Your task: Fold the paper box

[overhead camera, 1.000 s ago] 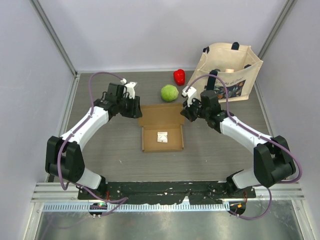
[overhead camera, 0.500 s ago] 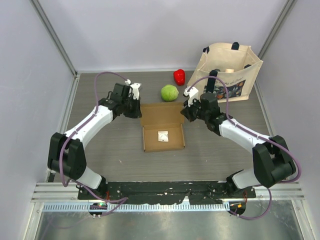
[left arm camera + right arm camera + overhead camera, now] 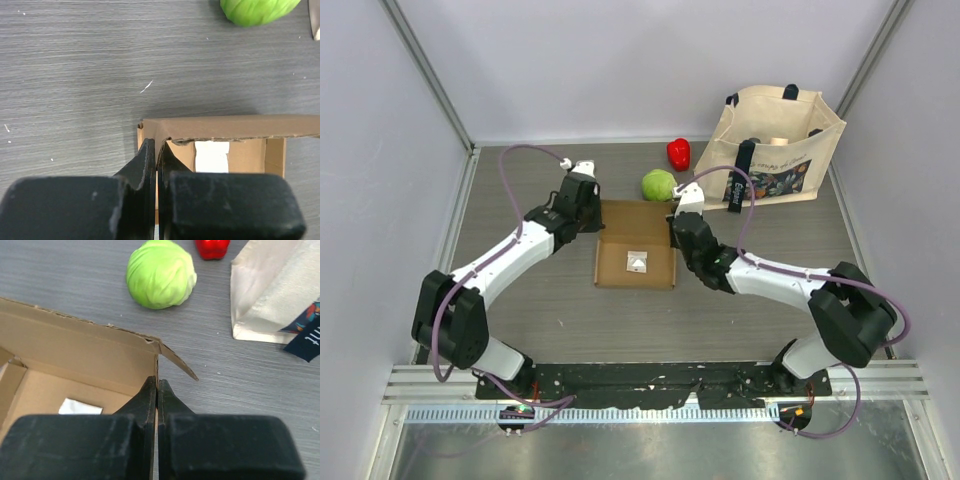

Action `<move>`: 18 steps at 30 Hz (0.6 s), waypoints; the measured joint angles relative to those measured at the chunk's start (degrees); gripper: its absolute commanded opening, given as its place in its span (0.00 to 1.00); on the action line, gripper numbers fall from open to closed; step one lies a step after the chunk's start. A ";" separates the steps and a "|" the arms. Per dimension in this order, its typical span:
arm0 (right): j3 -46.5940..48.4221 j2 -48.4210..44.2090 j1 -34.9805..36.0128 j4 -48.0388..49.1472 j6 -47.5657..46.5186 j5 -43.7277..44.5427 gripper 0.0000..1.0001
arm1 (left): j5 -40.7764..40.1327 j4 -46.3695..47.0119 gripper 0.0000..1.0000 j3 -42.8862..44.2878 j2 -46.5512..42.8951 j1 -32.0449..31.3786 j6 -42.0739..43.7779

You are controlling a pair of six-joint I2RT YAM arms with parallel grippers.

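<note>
The paper box [image 3: 620, 268] is a brown cardboard mailer lying open on the table between the two arms, its rear flap [image 3: 638, 214] standing up. In the left wrist view my left gripper [image 3: 157, 146] is shut on the left edge of the box's [image 3: 235, 127] raised flap. In the right wrist view my right gripper [image 3: 157, 383] is shut on the right edge of the box's [image 3: 75, 347] raised flap, just under a loose corner tab [image 3: 177, 362]. From above, the left gripper [image 3: 596, 228] and right gripper [image 3: 675, 236] pinch opposite edges of the flap.
A white paper scrap [image 3: 637, 261] lies inside the box. A green cabbage [image 3: 659, 185] and a red pepper [image 3: 678, 153] sit just behind it. A beige tote bag [image 3: 780, 150] stands at the back right. Frame posts and walls border the table.
The left gripper moved in and closed on the flap's left edge. The right arm swung inward and left, still gripping. The box shifted slightly left and away from the bases.
</note>
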 measured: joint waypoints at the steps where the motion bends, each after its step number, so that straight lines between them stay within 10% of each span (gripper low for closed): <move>1: 0.00 0.39 0.85 0.87 0.96 2.89 0.01 | -1.16 1.14 0.00 -0.98 -0.55 -0.22 -0.74; 18: -11.28 1.40 9.03 22.34 6.16 24.39 0.01 | -6.60 18.23 0.00 -16.59 -8.26 -4.90 -7.43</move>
